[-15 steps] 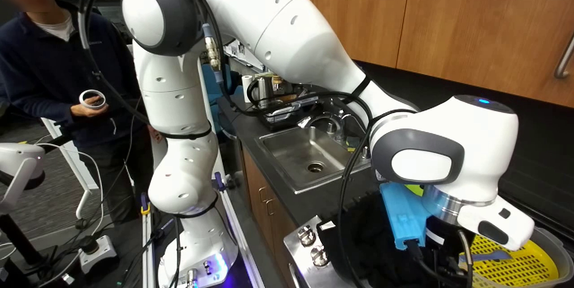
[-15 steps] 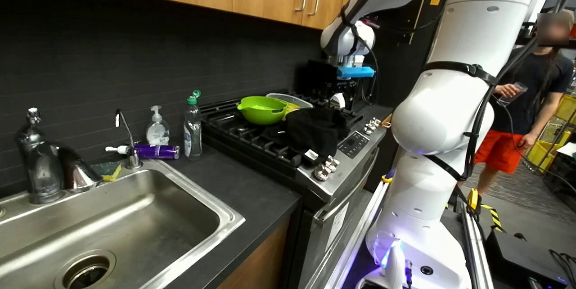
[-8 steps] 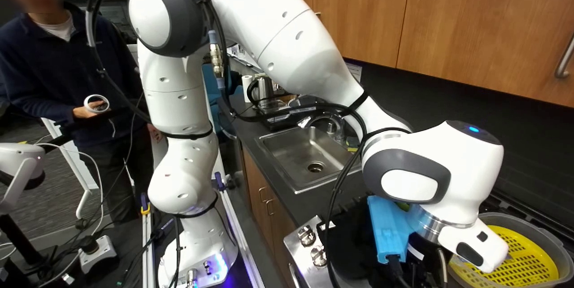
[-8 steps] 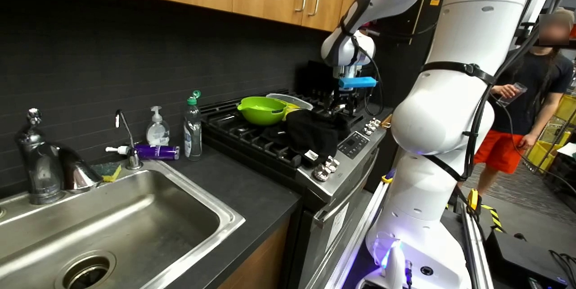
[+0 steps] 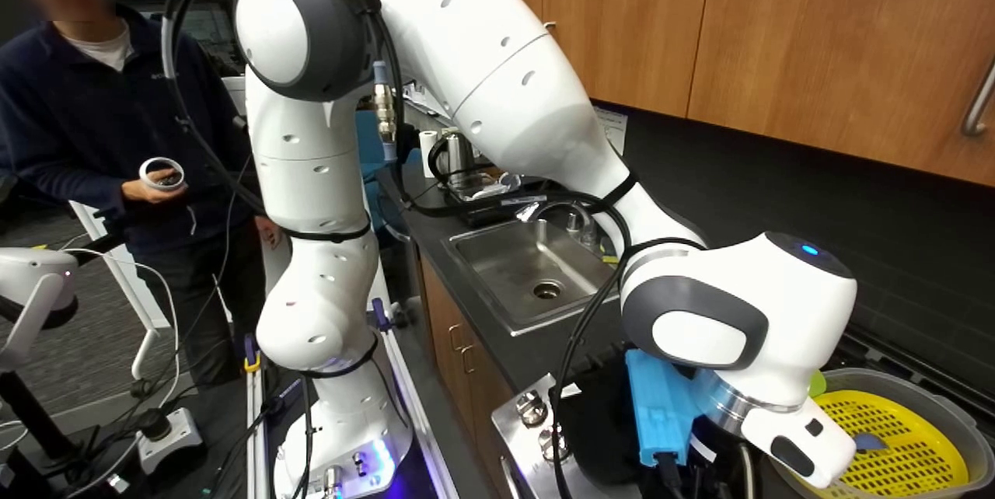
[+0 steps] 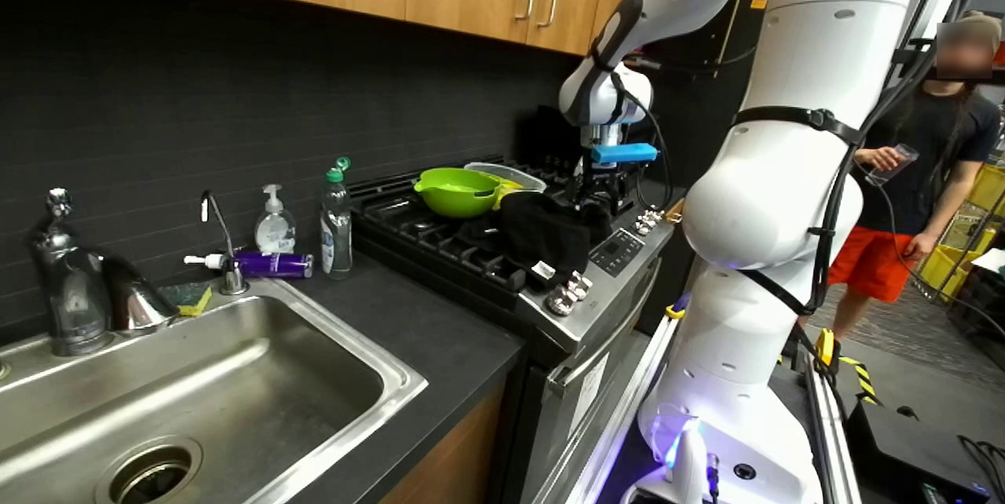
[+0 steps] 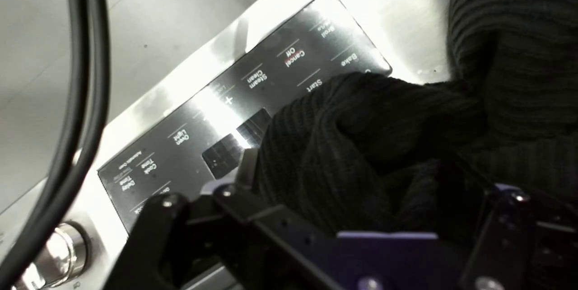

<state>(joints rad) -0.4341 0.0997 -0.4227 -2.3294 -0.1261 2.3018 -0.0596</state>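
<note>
- Wrist view: the end effector (image 7: 375, 177) stands with its fingers (image 7: 247, 170) wide apart, a black cloth (image 7: 343, 154) of ribbed knit bunched in thick rolls between them; whether they touch it is hard to make out.
- Wrist view: at the end effector's 10 o'clock, a glossy black control panel (image 7: 253, 95) set in steel reads "Broil", "Bake", "Start", "Cancel Off", "Steam Clean", "Oven Light", "Cook Time" and "Delay Time", all aslant; a polished round knob (image 7: 61, 256) sits at 8 o'clock.
- In an exterior view, the cloth lies in a heap on the stove (image 6: 585, 327), a white tag (image 6: 543, 270) at its 6 o'clock edge, the print too small to read; the end effector hangs at its 2 o'clock.
- There too, a smooth lime-green bowl (image 6: 458, 202) with a pouring lip sits at the cloth's 10 o'clock; toward 9 o'clock, a clear bottle (image 6: 337, 237) with a green cap (image 6: 336, 174) stands on the dark bench (image 6: 408, 323), and a purple bottle (image 6: 275, 264) lies at its 8 o'clock, white lettering illegible.
- In an exterior view, a yellow perforated basket (image 5: 921, 452) nests in a grey oval tub (image 5: 964, 437) at 4 o'clock.
</note>
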